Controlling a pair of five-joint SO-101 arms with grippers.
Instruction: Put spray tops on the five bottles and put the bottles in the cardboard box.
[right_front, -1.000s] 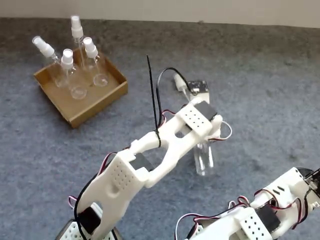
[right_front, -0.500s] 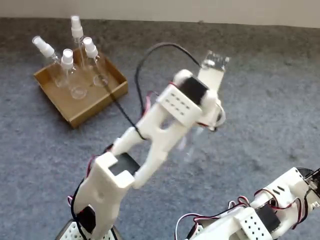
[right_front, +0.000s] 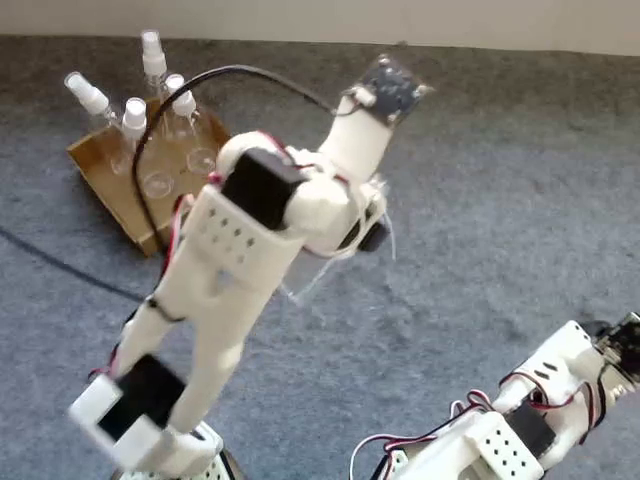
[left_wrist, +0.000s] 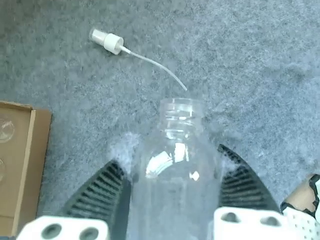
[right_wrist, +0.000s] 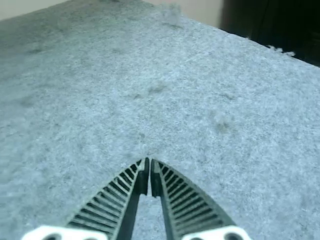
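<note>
Clear bottle (left_wrist: 180, 130), pinched topless by the left gripper (left_wrist: 170, 165), needs a firm, straight hold so the spray top (left_wrist: 107, 41) lying near it on the carpet (left_wrist: 250, 60) can go in; the right gripper (right_wrist: 149, 167) has its fingers pressed together, and the box (right_front: 110, 190) sits upper left in the high view.

The left arm (right_front: 240, 270) rears high and bent, the left gripper (left_wrist: 169, 162) clamped around a clear bottle (left_wrist: 180, 130), while the right arm (right_front: 520, 425) sits low, the right gripper (right_wrist: 149, 165) with its 2 fingers pressed together.
</note>
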